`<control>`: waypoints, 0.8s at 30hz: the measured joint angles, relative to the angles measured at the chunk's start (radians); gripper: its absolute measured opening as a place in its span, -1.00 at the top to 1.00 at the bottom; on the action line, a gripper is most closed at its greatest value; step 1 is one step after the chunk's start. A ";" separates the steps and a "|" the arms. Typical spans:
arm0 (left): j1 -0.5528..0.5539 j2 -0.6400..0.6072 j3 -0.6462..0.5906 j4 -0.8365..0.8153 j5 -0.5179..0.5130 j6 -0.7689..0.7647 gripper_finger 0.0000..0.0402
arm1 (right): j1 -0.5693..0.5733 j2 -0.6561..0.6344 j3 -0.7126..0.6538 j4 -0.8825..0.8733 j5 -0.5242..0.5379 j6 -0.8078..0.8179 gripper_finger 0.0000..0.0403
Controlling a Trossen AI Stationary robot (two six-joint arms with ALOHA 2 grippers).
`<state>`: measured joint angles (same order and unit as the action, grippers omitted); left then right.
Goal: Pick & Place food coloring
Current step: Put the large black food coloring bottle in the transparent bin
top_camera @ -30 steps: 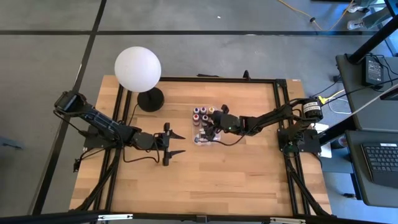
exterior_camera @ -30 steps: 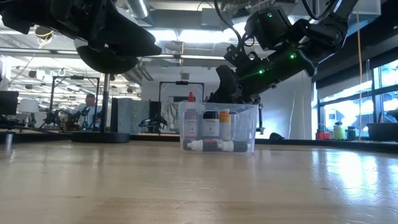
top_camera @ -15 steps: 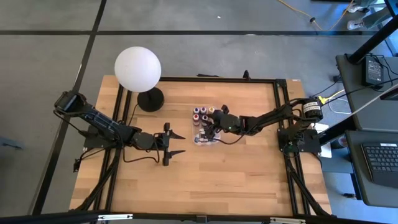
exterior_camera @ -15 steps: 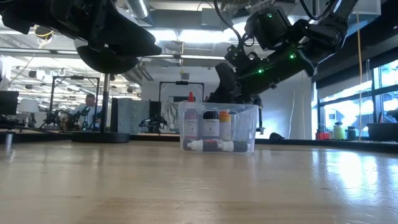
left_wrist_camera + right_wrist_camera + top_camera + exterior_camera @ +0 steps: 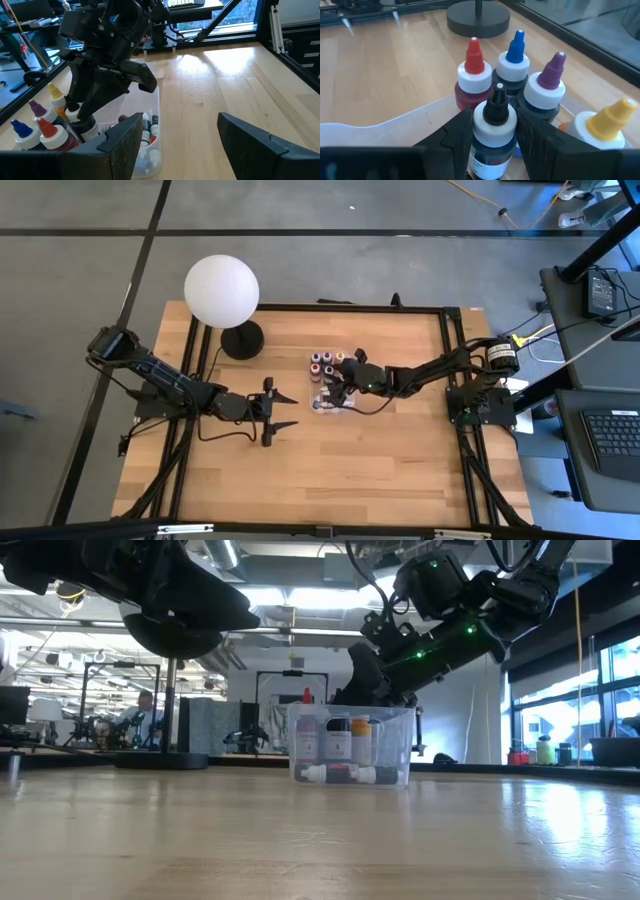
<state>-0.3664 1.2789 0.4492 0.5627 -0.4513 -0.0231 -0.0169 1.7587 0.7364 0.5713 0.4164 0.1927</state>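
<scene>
Wooden table. White globe lamp far behind the left gripper, which hovers over bare wood, jaws spread wide, nothing between them. Clear plastic box sits under the right gripper. Right jaws pinch the black-tipped food coloring bottle upright in the box. Red, blue, purple, yellow bottles stand just beyond the jaws; tiny ones lie on the box floor.
</scene>
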 joint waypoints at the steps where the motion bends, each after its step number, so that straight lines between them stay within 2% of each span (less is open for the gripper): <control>1: 0.000 0.000 0.000 0.000 0.000 0.000 -0.26 | 0.000 0.000 0.000 0.000 0.000 -0.011 0.26; 24: 0.000 0.000 0.000 0.000 0.000 0.000 -0.26 | -0.001 0.000 0.000 0.058 0.000 -0.066 0.26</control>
<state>-0.3664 1.2789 0.4492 0.5625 -0.4514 -0.0234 -0.0177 1.7587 0.7364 0.6297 0.4168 0.1266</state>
